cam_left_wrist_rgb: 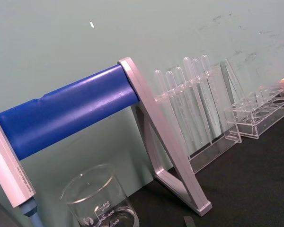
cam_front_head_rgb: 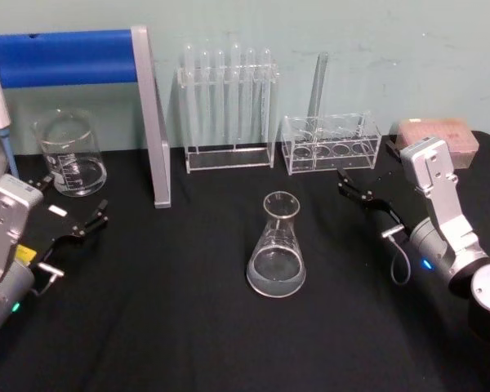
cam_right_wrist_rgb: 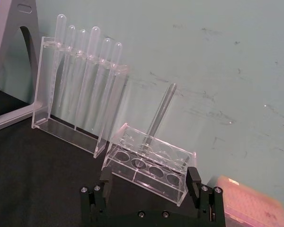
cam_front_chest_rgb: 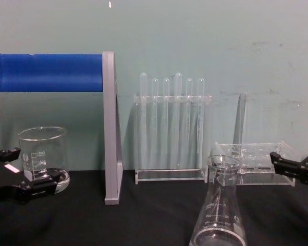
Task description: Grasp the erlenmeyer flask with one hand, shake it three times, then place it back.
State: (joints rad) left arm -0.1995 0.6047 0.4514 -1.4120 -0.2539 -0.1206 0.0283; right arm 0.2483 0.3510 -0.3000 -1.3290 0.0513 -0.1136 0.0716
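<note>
Clear glass flask (cam_front_head_rgb: 276, 245) with faint white marks on black table (cam_front_head_rgb: 188, 327). Blue bar (cam_front_head_rgb: 61, 57) on grey stand (cam_front_head_rgb: 153, 122). Pale green wall (cam_front_head_rgb: 351, 33). Pinkish box (cam_front_head_rgb: 438, 139). Black grippers, left (cam_front_head_rgb: 69, 214) and right (cam_front_head_rgb: 361, 194), silver arms.

The clear glass conical erlenmeyer flask (cam_front_head_rgb: 276, 249) stands mid-table. Behind it, the tall clear acrylic rack of test tubes (cam_front_head_rgb: 229, 110) sits left of the low clear acrylic rack (cam_front_head_rgb: 331, 147). Far left stands the squat glass beaker (cam_front_head_rgb: 69, 153), beside the blue-barred grey metal stand (cam_front_head_rgb: 151, 114).

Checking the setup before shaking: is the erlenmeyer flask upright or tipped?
Upright: the erlenmeyer flask stands on its wide base, neck pointing up, untouched.
</note>
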